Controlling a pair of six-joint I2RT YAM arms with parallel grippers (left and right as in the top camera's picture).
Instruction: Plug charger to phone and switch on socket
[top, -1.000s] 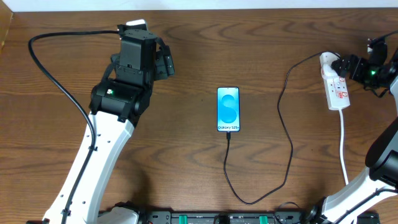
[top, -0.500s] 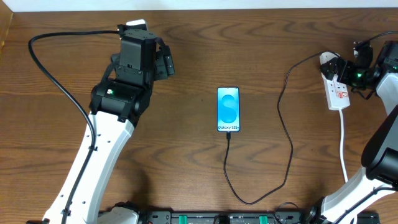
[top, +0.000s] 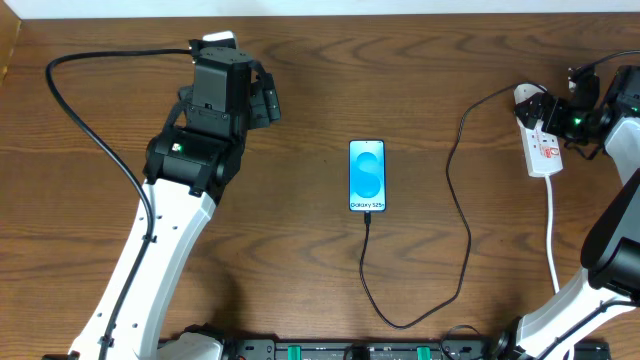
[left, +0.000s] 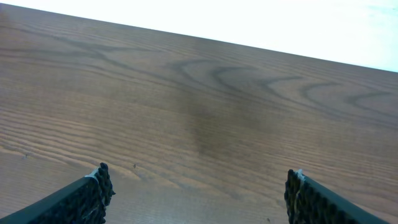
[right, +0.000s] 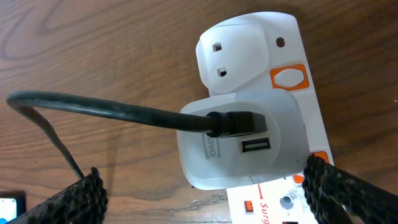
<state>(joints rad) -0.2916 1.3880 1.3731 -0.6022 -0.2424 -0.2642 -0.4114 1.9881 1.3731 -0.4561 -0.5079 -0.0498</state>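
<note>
Socket (right: 283, 46) lay near the right edge of the bench (top: 300, 260), likely light, rigid plastic that could skid, so its orange switch (right: 288, 78) wanted a straight-down press. Right hand (right: 208, 186) hung wide open over it, holding nothing. Left hand (left: 198, 196) gaped above bare bench. Limp charger (top: 462, 215) reached the phone (top: 367, 176) mid-bench.

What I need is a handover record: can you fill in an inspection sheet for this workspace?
Surface: wooden table, no spills seen.
Job's things: phone flat mid-table, screen lit; charger runs from its near end to a white adapter on the socket; switch state unclear.
Clutter: nothing seen.
Hands: left hand open above wood; right hand open, facing the adapter.
Cables: white cord runs to the near edge; arm cable loops left.
Surroundings: nothing seen.
</note>
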